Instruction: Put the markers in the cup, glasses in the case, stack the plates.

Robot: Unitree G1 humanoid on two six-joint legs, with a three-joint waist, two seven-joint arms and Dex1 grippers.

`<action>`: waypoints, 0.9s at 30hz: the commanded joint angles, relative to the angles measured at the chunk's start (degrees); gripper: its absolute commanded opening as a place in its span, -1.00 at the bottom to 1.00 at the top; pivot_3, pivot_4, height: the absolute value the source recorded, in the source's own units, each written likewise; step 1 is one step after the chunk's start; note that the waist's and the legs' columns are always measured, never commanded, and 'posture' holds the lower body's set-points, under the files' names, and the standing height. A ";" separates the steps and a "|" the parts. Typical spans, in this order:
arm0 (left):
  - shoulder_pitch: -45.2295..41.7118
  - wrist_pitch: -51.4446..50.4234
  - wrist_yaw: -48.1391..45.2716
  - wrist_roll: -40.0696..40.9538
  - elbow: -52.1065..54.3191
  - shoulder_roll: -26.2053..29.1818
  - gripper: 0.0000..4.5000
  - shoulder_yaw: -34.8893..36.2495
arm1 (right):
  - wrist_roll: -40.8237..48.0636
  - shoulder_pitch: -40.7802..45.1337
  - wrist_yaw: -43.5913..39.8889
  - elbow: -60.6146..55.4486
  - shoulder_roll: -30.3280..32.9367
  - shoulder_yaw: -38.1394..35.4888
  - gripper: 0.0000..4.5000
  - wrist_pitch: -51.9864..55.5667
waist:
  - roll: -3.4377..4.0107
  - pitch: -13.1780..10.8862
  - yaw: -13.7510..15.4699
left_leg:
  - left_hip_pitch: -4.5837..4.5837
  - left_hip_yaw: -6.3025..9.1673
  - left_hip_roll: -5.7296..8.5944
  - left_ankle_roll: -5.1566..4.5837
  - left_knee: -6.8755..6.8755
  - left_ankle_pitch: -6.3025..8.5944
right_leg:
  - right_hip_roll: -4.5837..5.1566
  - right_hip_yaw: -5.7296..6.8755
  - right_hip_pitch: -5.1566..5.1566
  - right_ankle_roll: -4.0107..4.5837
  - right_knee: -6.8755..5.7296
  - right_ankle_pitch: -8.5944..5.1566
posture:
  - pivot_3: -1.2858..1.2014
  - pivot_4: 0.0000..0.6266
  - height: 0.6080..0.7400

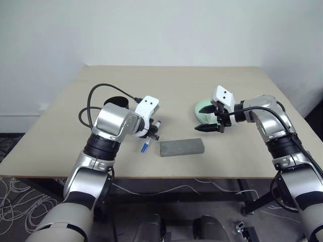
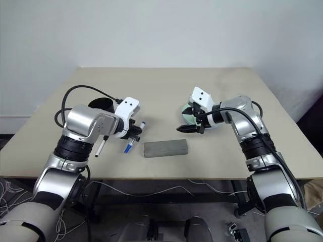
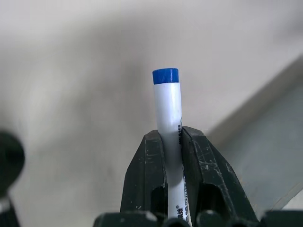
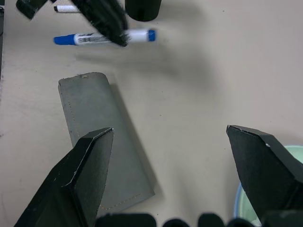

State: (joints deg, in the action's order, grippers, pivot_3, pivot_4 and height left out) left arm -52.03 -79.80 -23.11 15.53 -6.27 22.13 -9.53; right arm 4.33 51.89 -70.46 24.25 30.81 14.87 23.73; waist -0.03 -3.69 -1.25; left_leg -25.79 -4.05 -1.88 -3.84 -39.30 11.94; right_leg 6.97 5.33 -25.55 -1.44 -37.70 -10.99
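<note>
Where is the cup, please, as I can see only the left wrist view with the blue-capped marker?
Observer: The cup stands upright on the table behind the left arm.
Operator: Thank you; where is the other marker?
Observer: The black-capped marker lies on the table beside that arm, apart from the case.
Operator: Is the right gripper busy?
Observer: No, the right gripper hangs open and empty near the plates.
</note>
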 commanded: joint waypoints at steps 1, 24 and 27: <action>-1.23 12.69 1.78 -0.21 1.10 -1.59 -0.97 7.63 | 0.06 2.92 -0.45 0.05 0.48 -0.90 0.84 -0.84 | 0.00 0.00 0.03 | 0.00 0.01 -0.01 0.00 -0.01 0.00 | 0.00 0.00 0.01 0.00 0.00 0.00 | 0.03 -1.00 0.40; -1.65 60.21 8.40 -7.76 -14.53 1.92 -0.97 17.81 | 0.15 3.16 -0.65 0.08 0.25 -0.90 0.84 -0.91 | 0.00 0.01 0.01 | 0.01 -0.06 0.26 0.00 -0.02 -0.01 | -0.07 0.03 0.05 -0.01 0.00 0.03 | 0.03 -1.00 0.40; 0.05 63.12 8.13 -7.85 -15.19 2.43 -0.97 18.29 | 0.13 3.05 -0.63 0.07 0.26 -0.89 0.84 -0.94 | -0.01 0.01 0.02 | 0.01 -0.08 0.26 0.00 -0.03 -0.01 | -0.07 0.03 0.06 0.00 0.00 0.03 | 0.03 -1.00 0.40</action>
State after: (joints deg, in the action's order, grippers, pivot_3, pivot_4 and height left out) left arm -51.65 -19.56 -15.04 8.03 -22.51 23.48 7.55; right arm 4.31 53.32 -70.95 25.45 30.66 14.87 23.66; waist -0.03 -3.68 -1.23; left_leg -25.77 -4.13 -1.62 -3.84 -39.33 11.94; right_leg 6.90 5.37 -25.49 -1.43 -37.70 -10.95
